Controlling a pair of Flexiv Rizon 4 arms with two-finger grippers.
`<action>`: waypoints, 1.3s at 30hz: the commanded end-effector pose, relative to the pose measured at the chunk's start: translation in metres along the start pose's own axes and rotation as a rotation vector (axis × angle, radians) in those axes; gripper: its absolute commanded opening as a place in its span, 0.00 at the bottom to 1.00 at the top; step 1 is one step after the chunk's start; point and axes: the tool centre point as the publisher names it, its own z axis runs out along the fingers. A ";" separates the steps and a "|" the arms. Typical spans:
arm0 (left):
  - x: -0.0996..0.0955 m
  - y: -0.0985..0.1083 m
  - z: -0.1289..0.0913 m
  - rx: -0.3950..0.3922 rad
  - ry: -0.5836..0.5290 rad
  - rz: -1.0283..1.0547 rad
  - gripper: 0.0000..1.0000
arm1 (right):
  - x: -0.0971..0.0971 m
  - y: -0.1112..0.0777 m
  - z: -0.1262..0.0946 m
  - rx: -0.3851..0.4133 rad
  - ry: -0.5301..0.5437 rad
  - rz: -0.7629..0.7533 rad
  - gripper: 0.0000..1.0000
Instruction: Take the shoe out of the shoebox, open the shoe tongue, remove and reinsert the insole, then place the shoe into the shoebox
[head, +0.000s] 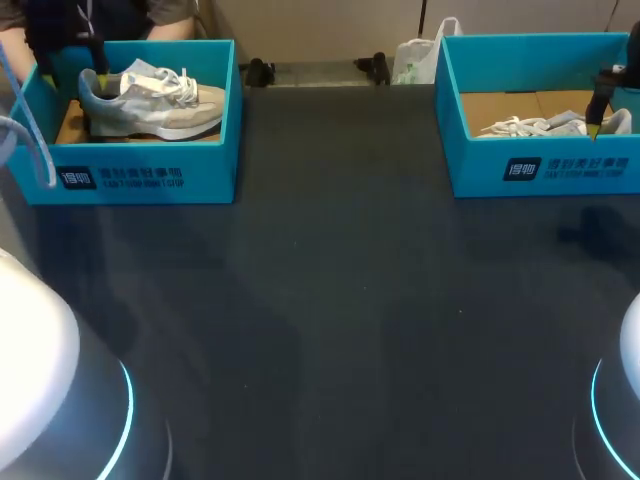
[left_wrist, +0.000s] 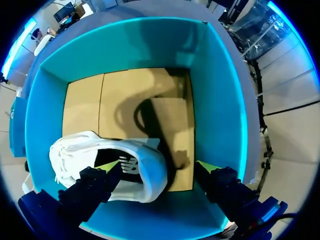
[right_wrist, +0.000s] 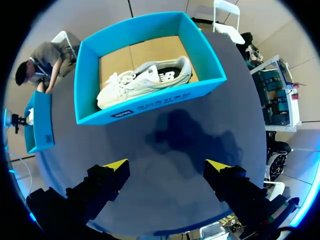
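Hovering spread inside shoebox, left pincer seemingly straddles shoe heel.

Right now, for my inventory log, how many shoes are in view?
2. One grey-and-beige laced sneaker lies in the left teal cardboard shoebox; one white laced sneaker lies in the right teal shoebox. Box walls may hide more.

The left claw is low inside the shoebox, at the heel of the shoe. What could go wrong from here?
1. The left claw is open, with one finger over the opening of the shoe and the other near the wall of the shoebox. Closing may pinch only the heel edge, so the shoe could slip or tilt when lifted.
2. The outer finger may catch that wall and drag the shoebox.
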 end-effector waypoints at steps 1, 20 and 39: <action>-0.005 -0.001 0.008 -0.014 0.012 0.000 0.93 | 0.000 -0.001 0.000 -0.002 0.000 0.001 1.00; 0.000 0.005 0.036 -0.011 0.038 -0.052 0.91 | 0.000 -0.001 0.000 -0.002 0.000 0.001 1.00; 0.005 0.016 0.053 0.011 0.016 -0.107 0.88 | 0.000 -0.001 0.000 -0.002 0.000 0.001 1.00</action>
